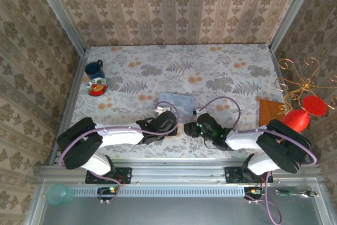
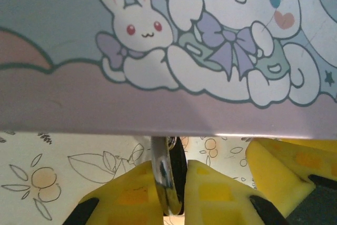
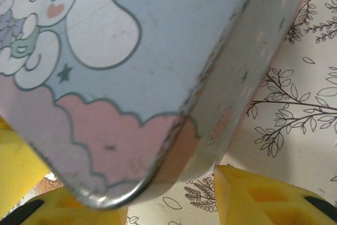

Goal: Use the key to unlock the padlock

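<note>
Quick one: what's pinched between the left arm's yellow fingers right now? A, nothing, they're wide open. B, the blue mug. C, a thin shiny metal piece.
C: in the left wrist view the left gripper has its yellow fingers closed on a thin shiny metal piece, just below the edge of the cartoon tin.

Small dark padlock point(image 2: 179, 163) upright, pinched between left pincer point(image 2: 169, 171) pads, shiny metal strip point(image 2: 162, 175) alongside, just near of tin point(image 2: 158, 51)
</note>
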Controlling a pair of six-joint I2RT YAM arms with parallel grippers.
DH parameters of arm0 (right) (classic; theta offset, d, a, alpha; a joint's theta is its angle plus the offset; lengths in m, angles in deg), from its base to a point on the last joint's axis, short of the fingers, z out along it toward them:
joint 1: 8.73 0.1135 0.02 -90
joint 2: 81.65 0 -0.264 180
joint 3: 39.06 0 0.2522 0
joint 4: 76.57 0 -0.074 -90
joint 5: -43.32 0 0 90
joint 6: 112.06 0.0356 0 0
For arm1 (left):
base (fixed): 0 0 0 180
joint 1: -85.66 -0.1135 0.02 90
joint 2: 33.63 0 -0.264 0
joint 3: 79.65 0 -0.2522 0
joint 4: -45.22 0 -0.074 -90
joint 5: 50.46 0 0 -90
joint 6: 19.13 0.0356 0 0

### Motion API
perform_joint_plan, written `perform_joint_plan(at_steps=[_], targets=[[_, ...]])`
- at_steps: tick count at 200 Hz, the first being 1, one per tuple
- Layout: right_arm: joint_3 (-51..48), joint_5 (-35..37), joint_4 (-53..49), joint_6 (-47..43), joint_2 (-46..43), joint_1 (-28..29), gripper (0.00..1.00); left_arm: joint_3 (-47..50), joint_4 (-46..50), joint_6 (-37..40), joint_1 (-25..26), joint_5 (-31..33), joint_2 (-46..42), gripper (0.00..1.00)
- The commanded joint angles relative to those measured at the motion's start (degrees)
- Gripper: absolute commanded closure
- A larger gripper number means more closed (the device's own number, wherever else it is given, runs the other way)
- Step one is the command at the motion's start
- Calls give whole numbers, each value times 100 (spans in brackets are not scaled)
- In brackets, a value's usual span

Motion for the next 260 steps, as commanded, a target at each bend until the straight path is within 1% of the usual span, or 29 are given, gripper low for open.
perform_joint_plan(at_steps=[1,28,50,63,67,85,107,126,142,161,173,185,212,220,225,239,260], targets=[[139,152,48,174,52,-23,54,-76,592,160,105,340,90,83],[148,99,35,121,10,-17,54,57,390,175,105,318,-130,67],[113,81,-9,103,-126,-21,54,159,410,322,111,417,-579,51],[66,85,-66,103,-175,-20,53,252,426,492,87,475,-965,46],[43,96,-90,103,-355,-21,54,289,440,547,73,493,-1079,44],[-74,206,-193,138,-657,-8,53,455,517,873,-25,558,-1741,39],[-109,245,-435,99,-995,34,53,534,922,1269,-430,481,-2367,34],[-27,138,-582,-64,-1157,171,53,531,1078,1712,-995,-107,-2609,31],[76,-25,-643,-199,-1102,270,53,446,1160,2059,-1460,-591,-2616,29],[246,-118,-718,-294,-870,417,52,310,1185,2468,-1864,-1008,-2487,24],[376,-167,-788,-322,-662,481,52,191,1168,2725,-2077,-1365,-2300,22],[488,-215,-812,-336,-495,555,52,45,1261,2851,-2237,-1537,-2082,20],[687,-144,-900,-354,-263,719,51,-113,1150,2926,-2490,-1888,-1595,19],[744,-124,-930,-354,-246,732,51,-148,1087,2929,-2514,-1977,-1452,19],[785,-109,-957,-346,-54,733,51,-167,1039,2941,-2515,-2011,-1375,19],[891,-39,-1060,-336,113,742,51,-202,903,2924,-2515,-2086,-1181,19],[1149,297,-1603,-295,313,708,50,-301,847,2911,-2515,-2106,-918,19]])
